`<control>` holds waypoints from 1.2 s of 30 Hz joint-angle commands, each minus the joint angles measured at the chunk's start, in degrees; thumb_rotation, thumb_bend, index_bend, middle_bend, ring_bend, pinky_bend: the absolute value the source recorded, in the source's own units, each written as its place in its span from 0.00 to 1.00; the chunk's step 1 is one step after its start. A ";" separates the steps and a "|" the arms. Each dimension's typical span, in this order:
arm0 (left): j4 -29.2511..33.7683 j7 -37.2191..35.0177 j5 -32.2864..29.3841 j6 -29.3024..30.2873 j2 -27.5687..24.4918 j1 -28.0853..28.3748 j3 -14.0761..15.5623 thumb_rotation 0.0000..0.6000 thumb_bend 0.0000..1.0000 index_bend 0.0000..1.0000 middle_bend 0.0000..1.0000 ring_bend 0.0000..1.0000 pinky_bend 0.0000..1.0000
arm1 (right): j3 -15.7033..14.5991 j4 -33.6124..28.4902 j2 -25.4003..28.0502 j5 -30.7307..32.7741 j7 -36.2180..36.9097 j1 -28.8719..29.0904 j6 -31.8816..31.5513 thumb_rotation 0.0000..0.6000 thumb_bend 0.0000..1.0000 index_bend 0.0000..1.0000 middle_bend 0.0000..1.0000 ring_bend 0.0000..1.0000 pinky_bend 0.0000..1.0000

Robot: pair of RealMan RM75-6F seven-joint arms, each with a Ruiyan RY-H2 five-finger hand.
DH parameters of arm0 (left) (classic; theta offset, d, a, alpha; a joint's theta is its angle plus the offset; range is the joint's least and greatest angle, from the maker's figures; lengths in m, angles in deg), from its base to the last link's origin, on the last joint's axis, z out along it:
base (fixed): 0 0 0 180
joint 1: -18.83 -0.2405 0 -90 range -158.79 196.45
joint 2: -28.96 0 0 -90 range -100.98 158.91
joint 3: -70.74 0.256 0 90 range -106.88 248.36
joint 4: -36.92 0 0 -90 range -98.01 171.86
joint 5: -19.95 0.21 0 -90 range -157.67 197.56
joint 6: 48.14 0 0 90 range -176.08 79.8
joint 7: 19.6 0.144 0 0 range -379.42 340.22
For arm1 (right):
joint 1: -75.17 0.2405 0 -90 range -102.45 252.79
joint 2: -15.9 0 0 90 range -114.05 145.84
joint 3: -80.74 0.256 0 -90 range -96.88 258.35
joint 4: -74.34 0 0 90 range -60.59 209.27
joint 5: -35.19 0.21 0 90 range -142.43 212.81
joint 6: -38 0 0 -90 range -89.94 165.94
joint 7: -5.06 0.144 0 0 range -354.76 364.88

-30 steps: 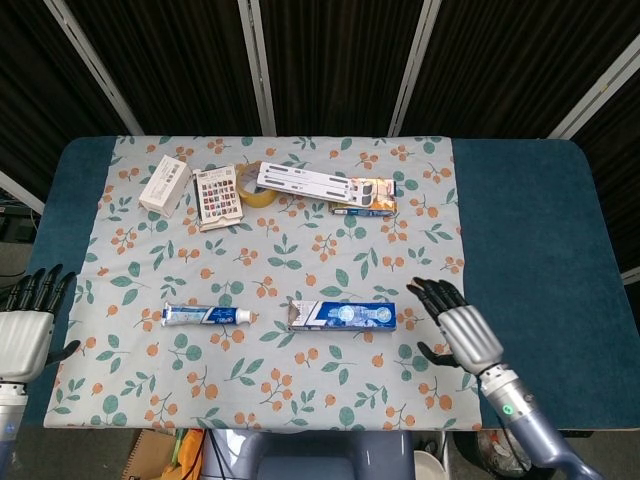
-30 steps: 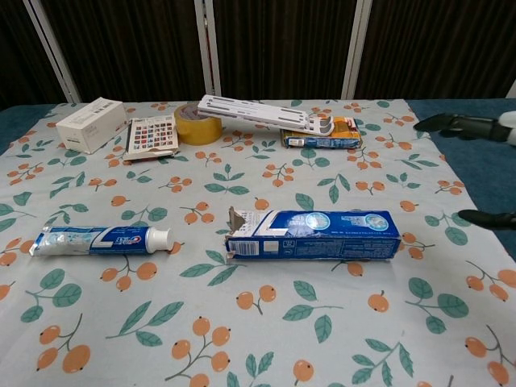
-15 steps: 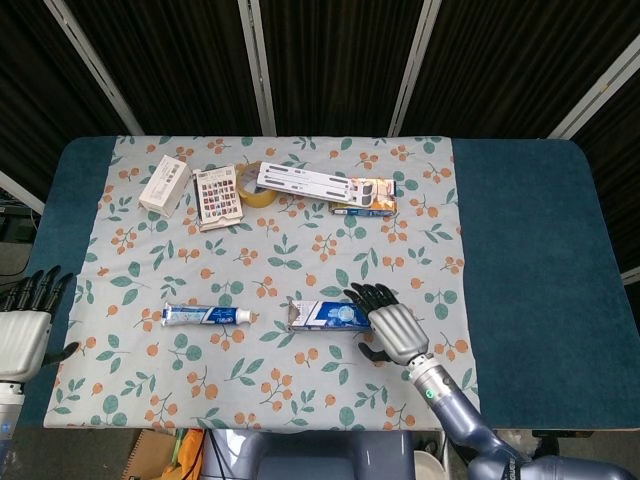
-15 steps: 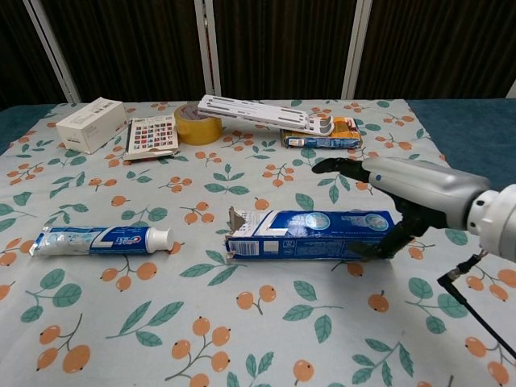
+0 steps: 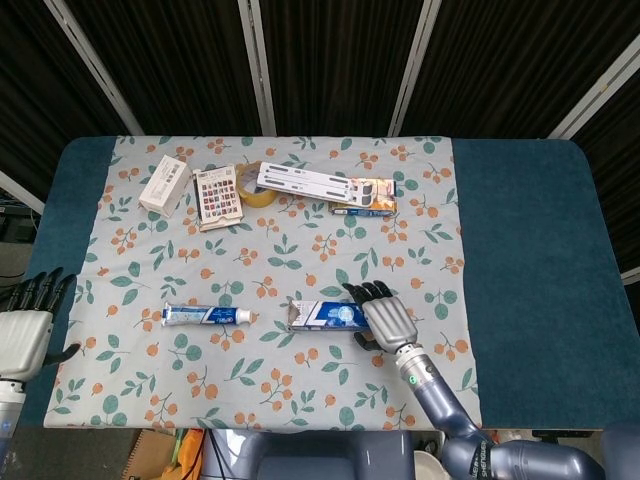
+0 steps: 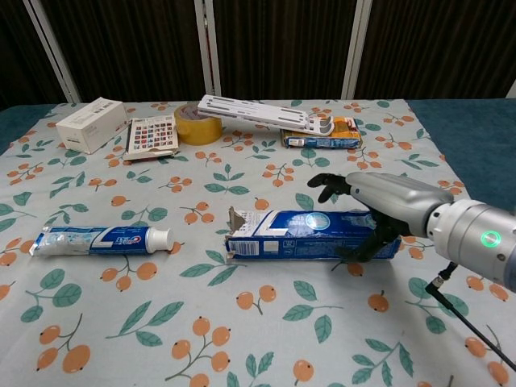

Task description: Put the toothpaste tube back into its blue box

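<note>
The toothpaste tube (image 5: 207, 316) (image 6: 101, 239) lies flat on the floral cloth at the front left, its white cap pointing right. To its right lies the blue box (image 5: 322, 316) (image 6: 298, 235), its torn flap open at the left end, facing the cap. My right hand (image 5: 384, 320) (image 6: 379, 201) arches over the box's right end. Its fingers (image 6: 329, 182) curl over the far side and its thumb touches the near side, but a firm grip does not show. My left hand (image 5: 25, 325) hovers off the table's front left corner, fingers apart and empty, in the head view only.
Along the back of the cloth stand a white carton (image 5: 165, 185), a card of coloured squares (image 5: 219, 196), a yellow tape roll (image 5: 252, 185), a flat white stand (image 5: 305, 181) and an orange box (image 5: 365, 195). Bare blue table (image 5: 530, 250) lies to the right.
My right hand swung in from the right edge to the box's right end, then shifted a little left with its fingers curling further. The tube, box and left hand stayed put.
</note>
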 commanded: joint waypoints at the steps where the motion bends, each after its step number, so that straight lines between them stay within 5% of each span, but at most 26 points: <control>1: 0.12 -0.17 -0.27 -0.43 -0.11 0.20 -0.02 1.00 0.00 0.01 0.00 0.00 0.08 | -0.05 2.65 -2.43 0.71 -0.22 0.85 -0.17 1.00 0.35 0.18 0.30 0.23 0.17; 8: 0.19 -0.87 -0.92 -1.49 -0.37 0.62 -0.05 1.00 0.00 0.01 0.00 0.00 0.08 | -0.36 6.10 -5.09 0.50 0.68 1.24 -0.96 1.00 0.35 0.34 0.46 0.40 0.39; 16: 0.35 -1.20 -1.00 -1.71 -0.50 0.72 0.10 1.00 0.00 0.02 0.00 0.00 0.08 | -0.21 4.04 -4.03 -2.89 3.56 0.49 -3.66 1.00 0.35 0.37 0.48 0.42 0.40; 31: 4.30 0.12 -3.79 -3.59 -0.44 2.14 -1.21 1.00 0.00 0.08 0.00 0.00 0.08 | -5.74 -13.05 16.70 -18.38 15.59 -9.25 -15.96 1.00 0.35 0.37 0.48 0.42 0.40; 36: 5.92 5.23 -5.79 -7.09 1.00 5.58 -2.79 1.00 0.00 0.12 0.12 0.08 0.21 | -6.85 -14.27 20.72 -21.63 19.28 -10.86 -17.81 1.00 0.35 0.37 0.48 0.42 0.40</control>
